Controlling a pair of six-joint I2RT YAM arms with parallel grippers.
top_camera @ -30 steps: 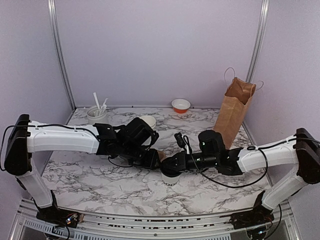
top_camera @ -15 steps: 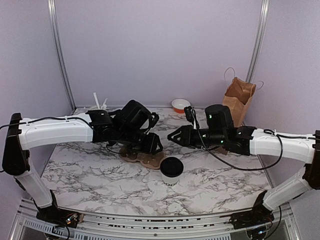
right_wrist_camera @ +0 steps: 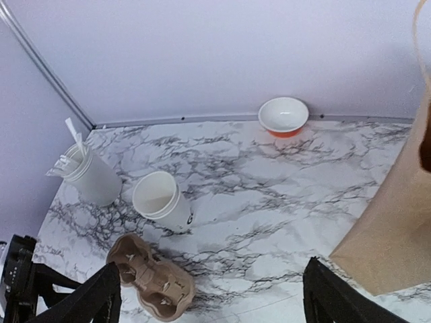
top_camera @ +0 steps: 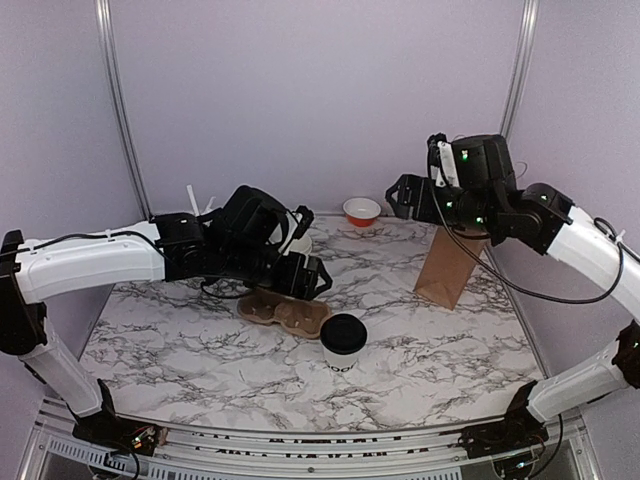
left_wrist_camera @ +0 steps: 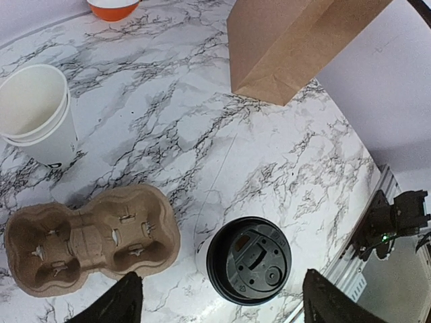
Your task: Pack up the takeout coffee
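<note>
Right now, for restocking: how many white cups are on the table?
3: lidded cup front centre; open cup behind the carrier, maybe two nested; utensil cup back left.

coffee (top_camera: 343,340) 1 | cups (left_wrist_camera: 37,114) 2 | carrier (left_wrist_camera: 87,239) 1 | bag (top_camera: 448,272) 1 | bowl (top_camera: 361,211) 1 | holder (right_wrist_camera: 94,178) 1

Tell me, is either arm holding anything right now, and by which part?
Nothing is held. The left gripper is open and clear of the takeout coffee, which stands free on the table; the right gripper is open and empty near the paper bag.
</note>
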